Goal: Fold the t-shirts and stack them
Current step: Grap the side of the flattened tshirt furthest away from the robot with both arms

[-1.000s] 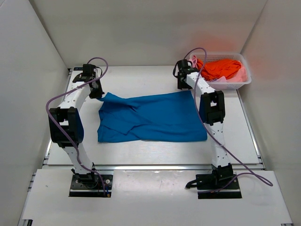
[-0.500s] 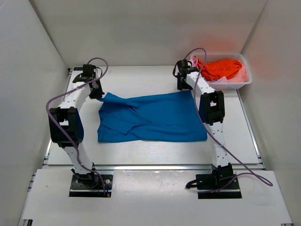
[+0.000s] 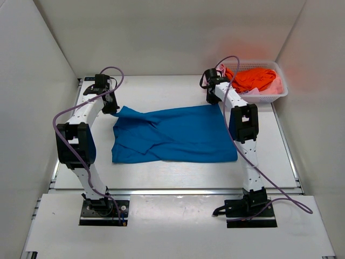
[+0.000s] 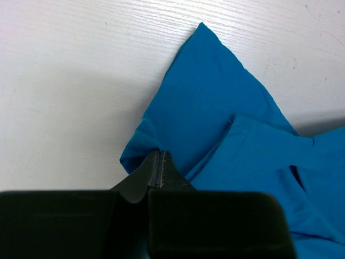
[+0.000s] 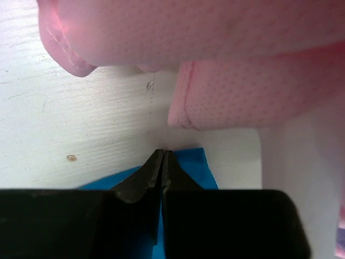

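A bright blue t-shirt (image 3: pixel 178 135) lies spread and partly crumpled on the white table between the arms. My left gripper (image 3: pixel 111 108) is shut on its far left corner; the left wrist view shows the fingertips (image 4: pixel 159 154) pinching a fold of blue cloth (image 4: pixel 215 108). At the far right corner, my right gripper (image 3: pixel 211 100) is shut on the cloth's edge, the blue (image 5: pixel 191 167) showing on both sides of the closed tips (image 5: pixel 163 154). An orange t-shirt (image 3: pixel 253 78) and a pink one (image 3: pixel 275 86) are heaped in the basket.
A white mesh basket (image 3: pixel 269 98) stands at the far right corner, just beyond the right gripper. Pink cloth (image 5: pixel 242 102) hangs over its side, close above the right fingertips. White walls enclose the table on the left, right and far sides.
The right gripper has shut on the shirt's far right corner and sits slightly farther right. The left gripper and the shirt have not moved.
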`<control>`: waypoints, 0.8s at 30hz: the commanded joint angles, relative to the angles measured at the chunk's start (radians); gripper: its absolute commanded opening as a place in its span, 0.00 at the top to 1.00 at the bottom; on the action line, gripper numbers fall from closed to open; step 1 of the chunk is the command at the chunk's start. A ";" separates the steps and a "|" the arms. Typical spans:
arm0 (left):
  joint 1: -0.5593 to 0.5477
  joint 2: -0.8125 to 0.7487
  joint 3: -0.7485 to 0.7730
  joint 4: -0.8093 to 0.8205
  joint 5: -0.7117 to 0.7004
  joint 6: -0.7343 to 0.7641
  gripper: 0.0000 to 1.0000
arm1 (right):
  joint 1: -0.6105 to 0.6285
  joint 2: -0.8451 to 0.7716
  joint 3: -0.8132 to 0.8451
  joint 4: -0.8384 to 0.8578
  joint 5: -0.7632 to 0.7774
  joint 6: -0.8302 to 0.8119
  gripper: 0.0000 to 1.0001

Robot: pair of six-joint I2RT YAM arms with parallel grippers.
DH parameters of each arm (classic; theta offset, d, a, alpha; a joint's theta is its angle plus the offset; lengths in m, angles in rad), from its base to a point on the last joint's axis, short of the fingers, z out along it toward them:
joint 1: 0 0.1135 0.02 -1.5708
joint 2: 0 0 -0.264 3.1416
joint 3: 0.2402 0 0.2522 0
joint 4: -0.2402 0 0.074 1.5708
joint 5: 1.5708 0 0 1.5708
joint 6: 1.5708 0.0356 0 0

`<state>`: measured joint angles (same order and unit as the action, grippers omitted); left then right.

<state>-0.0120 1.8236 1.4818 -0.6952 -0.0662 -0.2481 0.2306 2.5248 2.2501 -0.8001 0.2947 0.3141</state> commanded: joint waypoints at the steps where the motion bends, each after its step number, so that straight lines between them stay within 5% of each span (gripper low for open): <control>1: 0.009 -0.058 0.002 0.019 0.011 -0.002 1.00 | -0.028 0.028 -0.029 -0.096 -0.008 0.016 1.00; 15: 0.010 -0.081 0.003 0.014 0.020 -0.008 1.00 | 0.010 -0.081 -0.030 -0.103 0.051 -0.012 1.00; 24: 0.003 -0.165 -0.037 0.007 0.042 -0.017 1.00 | 0.033 -0.317 -0.263 -0.021 0.080 0.002 1.00</control>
<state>-0.0093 1.7638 1.4704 -0.6945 -0.0460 -0.2535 0.2535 2.3669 2.0529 -0.8669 0.3374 0.3000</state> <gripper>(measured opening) 0.022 0.001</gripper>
